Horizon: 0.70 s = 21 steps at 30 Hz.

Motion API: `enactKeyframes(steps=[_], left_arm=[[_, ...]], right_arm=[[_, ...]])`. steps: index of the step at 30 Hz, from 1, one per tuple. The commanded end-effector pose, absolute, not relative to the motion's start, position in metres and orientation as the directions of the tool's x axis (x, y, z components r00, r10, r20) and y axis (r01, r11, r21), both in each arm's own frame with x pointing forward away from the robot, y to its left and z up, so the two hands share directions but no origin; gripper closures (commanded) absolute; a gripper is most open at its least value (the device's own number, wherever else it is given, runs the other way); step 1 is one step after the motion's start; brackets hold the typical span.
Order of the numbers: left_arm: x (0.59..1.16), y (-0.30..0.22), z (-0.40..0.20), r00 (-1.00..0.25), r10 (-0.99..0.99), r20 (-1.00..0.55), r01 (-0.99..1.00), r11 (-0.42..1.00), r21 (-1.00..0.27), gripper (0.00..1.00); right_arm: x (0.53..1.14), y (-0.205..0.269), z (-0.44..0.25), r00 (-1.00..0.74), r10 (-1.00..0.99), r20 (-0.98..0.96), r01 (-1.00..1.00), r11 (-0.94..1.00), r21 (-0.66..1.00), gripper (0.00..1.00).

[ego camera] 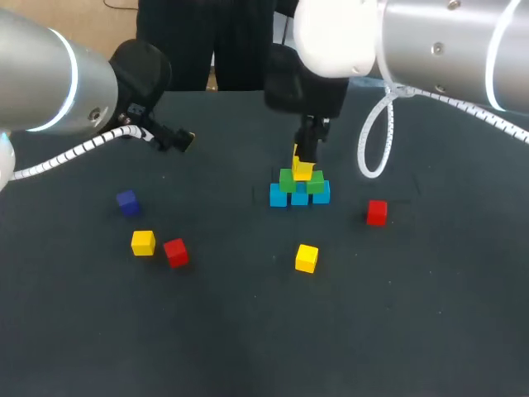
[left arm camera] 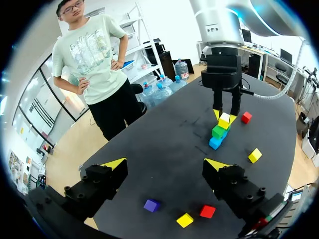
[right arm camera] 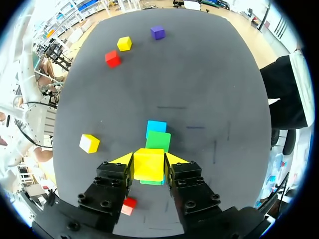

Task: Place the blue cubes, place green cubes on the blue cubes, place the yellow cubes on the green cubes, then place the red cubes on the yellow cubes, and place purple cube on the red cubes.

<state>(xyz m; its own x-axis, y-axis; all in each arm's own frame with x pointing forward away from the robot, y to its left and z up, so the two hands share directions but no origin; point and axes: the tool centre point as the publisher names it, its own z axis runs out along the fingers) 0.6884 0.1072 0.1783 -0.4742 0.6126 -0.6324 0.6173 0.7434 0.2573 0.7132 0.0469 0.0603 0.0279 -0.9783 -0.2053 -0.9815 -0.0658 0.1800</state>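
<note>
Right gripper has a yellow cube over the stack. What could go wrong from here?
The yellow cube in the right gripper looks slightly skewed over the green cubes; released so, it may tip off. The gripper sits close to those green cubes, so opening could nudge them on the blue cubes.

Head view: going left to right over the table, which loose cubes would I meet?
purple cube, first yellow cube, first red cube, second yellow cube, second red cube. Left out: the stack and the held yellow cube atop it, which overlap the second yellow cube.
</note>
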Motion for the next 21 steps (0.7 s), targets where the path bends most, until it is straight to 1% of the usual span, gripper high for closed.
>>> enactKeyframes(steps=[1, 21], left_arm=[[0.6883, 0.1079, 0.1783, -0.473, 0.613, -0.633, 0.618, 0.743, 0.257, 0.00], [0.6883, 0.1079, 0.1783, -0.473, 0.613, -0.633, 0.618, 0.743, 0.257, 0.00]], right_arm=[[0.7153, 0.0465, 0.0592, 0.027, -0.979, -0.204, -0.981, -0.065, 0.183, 1.00], [0.7179, 0.0482, 0.0574, 0.031, -0.978, -0.205, -0.980, -0.070, 0.185, 1.00]])
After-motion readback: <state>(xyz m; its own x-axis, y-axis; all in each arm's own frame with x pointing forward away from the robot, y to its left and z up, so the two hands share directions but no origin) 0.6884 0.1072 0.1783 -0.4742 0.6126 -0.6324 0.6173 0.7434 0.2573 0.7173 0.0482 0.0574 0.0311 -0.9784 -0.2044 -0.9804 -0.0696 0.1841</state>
